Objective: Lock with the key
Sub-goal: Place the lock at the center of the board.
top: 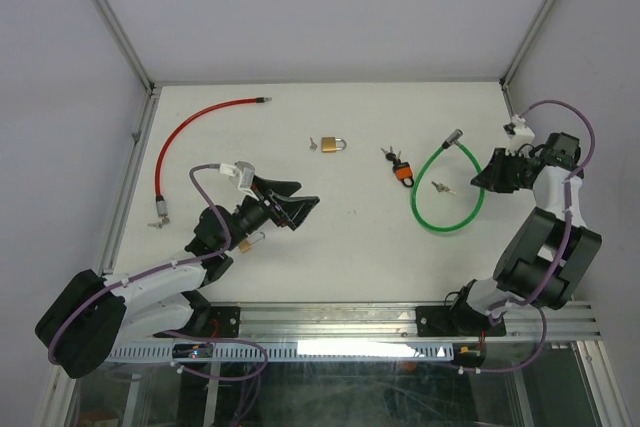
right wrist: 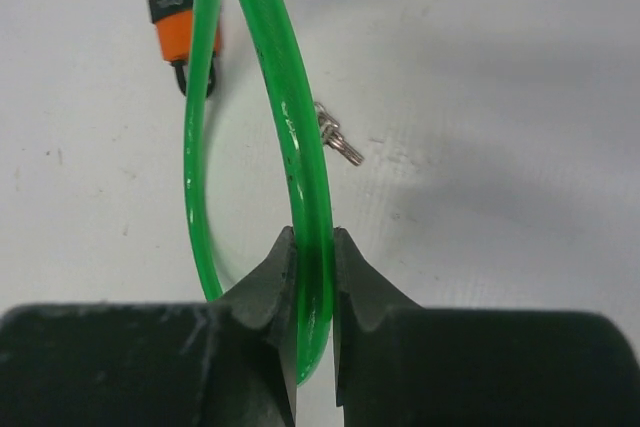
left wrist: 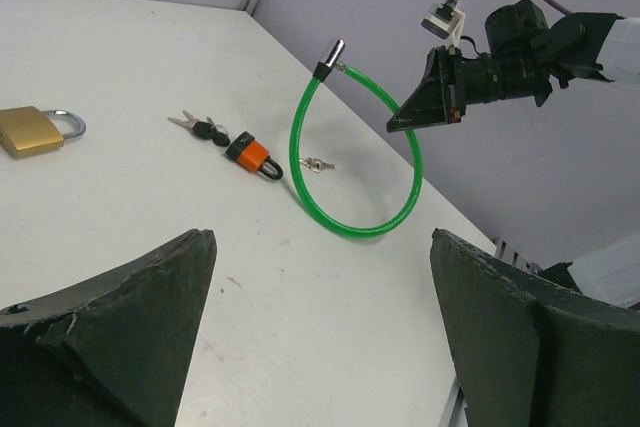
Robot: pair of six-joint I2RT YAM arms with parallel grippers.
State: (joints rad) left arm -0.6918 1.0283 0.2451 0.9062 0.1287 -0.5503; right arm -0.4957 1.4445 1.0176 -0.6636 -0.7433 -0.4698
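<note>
Though apart, two cables [top: 416, 197], three padlocks [top: 333, 143]

Red cable lock [top: 176, 137] L rear; brass padlock [top: 333, 145] ctr, poss. keyed; orange padlock [top: 402, 173] w/ keys [top: 388, 153].

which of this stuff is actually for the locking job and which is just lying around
For the job, likely: green cable lock, shut in the right gripper; small key lying inside its loop.
Lying about: red cable lock; brass padlocks; orange padlock with keys.
</note>
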